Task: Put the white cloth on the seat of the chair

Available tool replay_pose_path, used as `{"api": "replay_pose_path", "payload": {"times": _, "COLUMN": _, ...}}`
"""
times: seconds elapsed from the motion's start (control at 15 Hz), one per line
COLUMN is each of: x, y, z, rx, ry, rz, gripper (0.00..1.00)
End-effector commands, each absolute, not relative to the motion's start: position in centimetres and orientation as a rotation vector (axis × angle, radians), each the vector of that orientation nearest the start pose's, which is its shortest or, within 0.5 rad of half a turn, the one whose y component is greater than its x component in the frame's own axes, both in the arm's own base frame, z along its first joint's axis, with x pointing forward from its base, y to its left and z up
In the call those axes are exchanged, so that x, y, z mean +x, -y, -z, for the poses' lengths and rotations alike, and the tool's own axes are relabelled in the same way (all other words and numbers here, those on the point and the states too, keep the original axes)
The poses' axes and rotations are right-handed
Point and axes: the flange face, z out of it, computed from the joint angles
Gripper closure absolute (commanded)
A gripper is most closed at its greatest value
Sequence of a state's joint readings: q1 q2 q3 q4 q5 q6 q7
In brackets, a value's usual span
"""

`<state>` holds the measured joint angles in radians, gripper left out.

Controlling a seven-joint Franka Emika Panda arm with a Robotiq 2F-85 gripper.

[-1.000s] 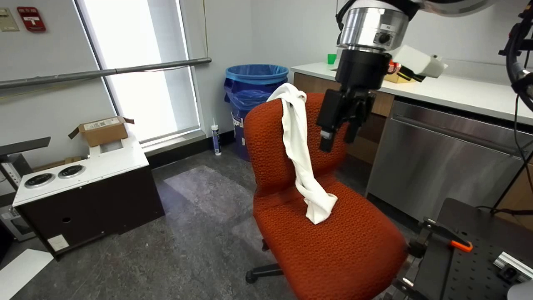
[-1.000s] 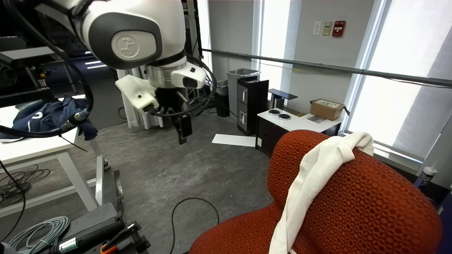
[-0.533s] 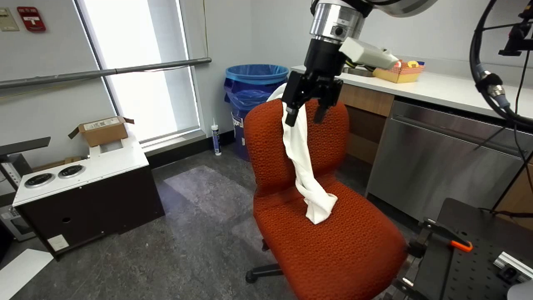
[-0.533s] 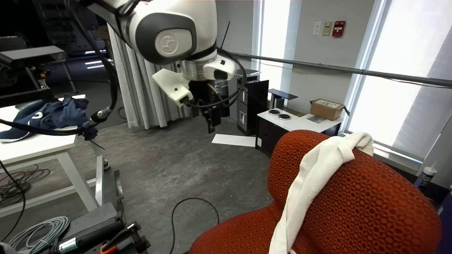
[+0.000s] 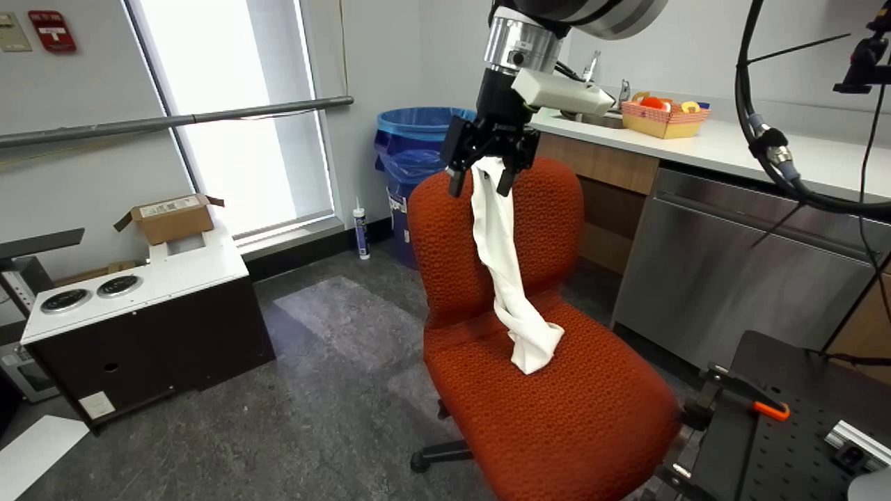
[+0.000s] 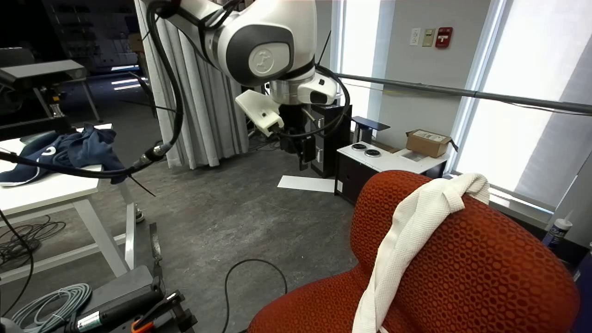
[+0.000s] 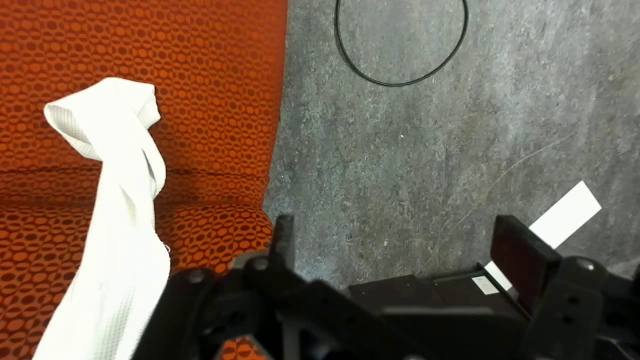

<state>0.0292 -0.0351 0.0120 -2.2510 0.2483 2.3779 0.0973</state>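
Note:
The white cloth (image 5: 502, 250) hangs over the top of the chair's rust-orange backrest (image 5: 445, 243). Its lower end lies crumpled on the seat (image 5: 578, 417). It also shows in an exterior view (image 6: 407, 240), and left of the fingers in the wrist view (image 7: 125, 220), where the seat (image 7: 220, 90) is at the top left. My gripper (image 5: 480, 184) is open and empty, pointing down; in that exterior view it covers the cloth's upper part. In an exterior view, the gripper (image 6: 305, 155) is left of the backrest and apart from the cloth. The wrist view shows floor between the spread fingertips (image 7: 395, 225).
A blue-lined bin (image 5: 421, 132) and a counter (image 5: 592, 142) stand behind the chair. A dark cabinet with a white cooktop (image 5: 153, 278) stands aside. A dark platform with an orange-handled tool (image 5: 773, 410) is by the seat's front. A black cable (image 6: 254, 260) lies on the floor.
My gripper has moved closer to the chair: leftward to in front of the cloth's top in an exterior view, rightward in an exterior view from beside the backrest. Cloth and chair have not moved.

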Motion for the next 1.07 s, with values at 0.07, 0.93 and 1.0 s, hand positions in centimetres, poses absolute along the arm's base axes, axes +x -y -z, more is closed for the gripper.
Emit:
{"api": "replay_pose_path", "payload": {"times": 0.07, "x": 53.1, "y": -2.5, "z": -39.6, "rx": -2.92, "ry": -0.325, "rz": 0.216, "gripper": 0.0}}
{"api": "replay_pose_path", "payload": {"times": 0.93, "x": 58.5, "y": 1.3, "z": -39.8, "rx": -2.874, "ry": -0.604, "rz": 0.436, "gripper": 0.0}}
{"api": "replay_pose_path", "payload": {"times": 1.0, "x": 59.6, "y": 2.4, "z": -39.7, "rx": -2.867, "ry": -0.671, "rz": 0.451, "gripper": 0.0}}
